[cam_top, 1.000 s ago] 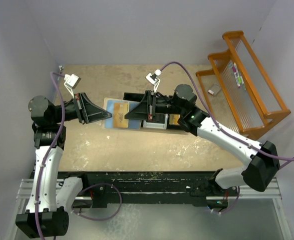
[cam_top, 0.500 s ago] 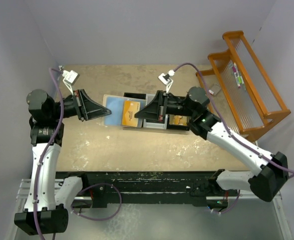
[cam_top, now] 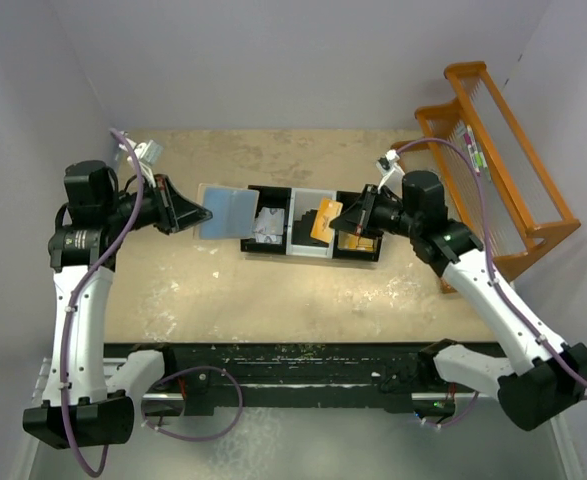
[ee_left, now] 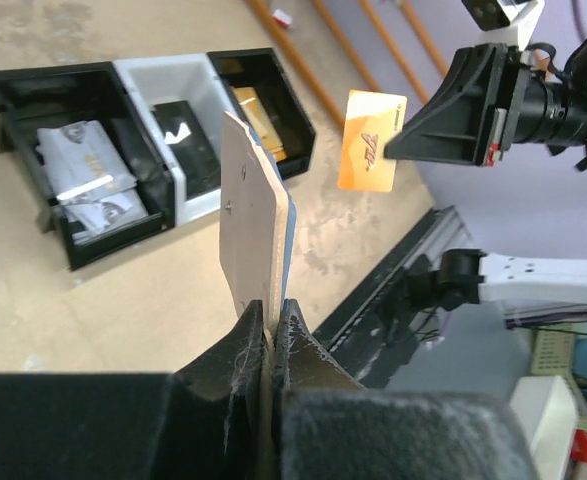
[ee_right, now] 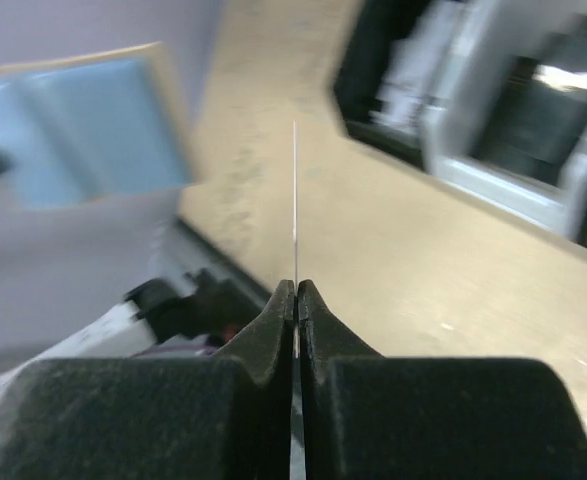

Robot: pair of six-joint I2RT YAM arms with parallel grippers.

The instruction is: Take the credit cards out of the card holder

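The card holder [cam_top: 228, 210], pale blue inside and tan outside, hangs above the table's left half, my left gripper [cam_top: 198, 213] shut on its left edge. In the left wrist view the card holder [ee_left: 258, 210] stands edge-on, rising from the left gripper [ee_left: 271, 315]. An orange credit card [cam_top: 325, 220] is free of the holder, pinched by my shut right gripper [cam_top: 341, 222] above the black tray [cam_top: 258, 190]. The right wrist view shows that card [ee_right: 295, 200] as a thin line rising from the right gripper [ee_right: 296, 290], with the card holder [ee_right: 93, 130] blurred beyond.
The tray [ee_left: 23, 85] has three compartments: silver cards [ee_left: 83, 175] lie in one end, a dark card in the white middle one, a gold card [ee_left: 258, 115] in the other end. An orange wooden rack [cam_top: 503, 170] stands at the table's right edge.
My right gripper has pulled the orange card out of the holder and carried it right, over the tray. The left gripper has drawn the holder a little to the left.
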